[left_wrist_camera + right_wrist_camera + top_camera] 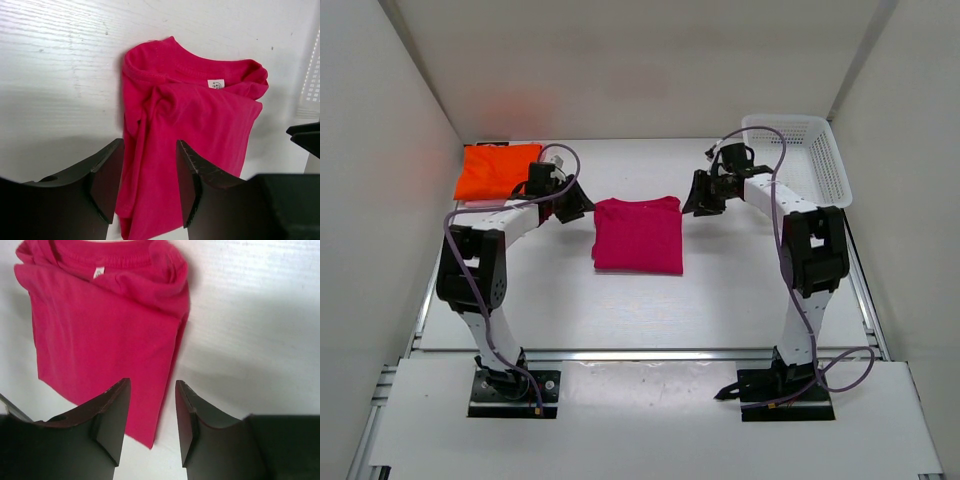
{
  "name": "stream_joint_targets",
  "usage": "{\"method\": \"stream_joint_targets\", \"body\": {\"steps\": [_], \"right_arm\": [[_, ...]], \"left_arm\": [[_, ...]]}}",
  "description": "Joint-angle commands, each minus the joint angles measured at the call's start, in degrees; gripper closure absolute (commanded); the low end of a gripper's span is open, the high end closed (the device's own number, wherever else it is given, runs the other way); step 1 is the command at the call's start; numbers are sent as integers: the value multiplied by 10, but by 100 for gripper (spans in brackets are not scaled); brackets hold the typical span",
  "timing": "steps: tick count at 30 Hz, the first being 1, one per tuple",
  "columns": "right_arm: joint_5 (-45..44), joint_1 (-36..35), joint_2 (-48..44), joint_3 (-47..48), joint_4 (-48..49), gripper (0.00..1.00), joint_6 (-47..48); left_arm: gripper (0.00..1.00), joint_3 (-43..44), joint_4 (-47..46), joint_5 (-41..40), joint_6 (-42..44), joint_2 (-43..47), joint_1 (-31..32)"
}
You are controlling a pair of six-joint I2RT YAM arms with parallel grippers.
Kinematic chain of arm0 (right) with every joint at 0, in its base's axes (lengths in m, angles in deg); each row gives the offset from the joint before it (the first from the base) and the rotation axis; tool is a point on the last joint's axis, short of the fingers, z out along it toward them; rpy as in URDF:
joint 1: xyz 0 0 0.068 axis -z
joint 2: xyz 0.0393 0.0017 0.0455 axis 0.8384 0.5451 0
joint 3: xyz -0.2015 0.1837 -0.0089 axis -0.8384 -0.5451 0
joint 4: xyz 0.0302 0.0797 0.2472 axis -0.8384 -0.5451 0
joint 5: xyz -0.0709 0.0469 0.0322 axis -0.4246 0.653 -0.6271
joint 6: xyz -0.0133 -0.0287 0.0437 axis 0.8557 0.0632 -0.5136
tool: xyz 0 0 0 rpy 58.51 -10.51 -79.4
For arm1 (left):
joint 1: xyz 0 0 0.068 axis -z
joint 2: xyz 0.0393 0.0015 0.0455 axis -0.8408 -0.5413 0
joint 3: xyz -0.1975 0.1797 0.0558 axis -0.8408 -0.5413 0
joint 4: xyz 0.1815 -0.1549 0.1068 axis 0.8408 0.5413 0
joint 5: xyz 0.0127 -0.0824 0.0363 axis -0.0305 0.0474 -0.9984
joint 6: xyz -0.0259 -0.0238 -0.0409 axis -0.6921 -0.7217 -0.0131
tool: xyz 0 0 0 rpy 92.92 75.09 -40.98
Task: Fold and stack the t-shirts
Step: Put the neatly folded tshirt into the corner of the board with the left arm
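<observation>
A deep magenta t-shirt [638, 233] lies folded into a rectangle in the middle of the table, collar at the far edge. It also shows in the left wrist view [195, 130] and the right wrist view [105, 325]. A bright orange t-shirt [496, 170] lies folded at the far left. The light pink t-shirt shows a little under the orange one. My left gripper [576, 205] is open and empty above the magenta shirt's left side [149, 182]. My right gripper [699, 197] is open and empty above its right edge [150, 425].
A white mesh basket [798, 156] stands at the far right, behind my right arm. White walls close the table on the left, right and back. The basket's edge shows at the right of the left wrist view [312, 80].
</observation>
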Motion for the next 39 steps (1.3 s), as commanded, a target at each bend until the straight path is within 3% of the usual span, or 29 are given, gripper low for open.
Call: {"method": "stream_joint_targets", "body": {"steps": [1,20,25,33,39], "right_arm": [[17,5,19,8,71,61,-12],[47,14,106,47,104,63,-27],[60,21,111,48,107,67,-27],[76,11,124,54,108,71,-31],[90,3,144,62,115,79,-32]], "left_arm": [[44,27,-40,-6,6,-10,9],[47,112,-64,-23,-36,-111,43],[53,153,-9,-14,-31,-137,47],[65,141,-13,-8,-39,-127,50],[61,181,49,0,-33,-160,45]]}}
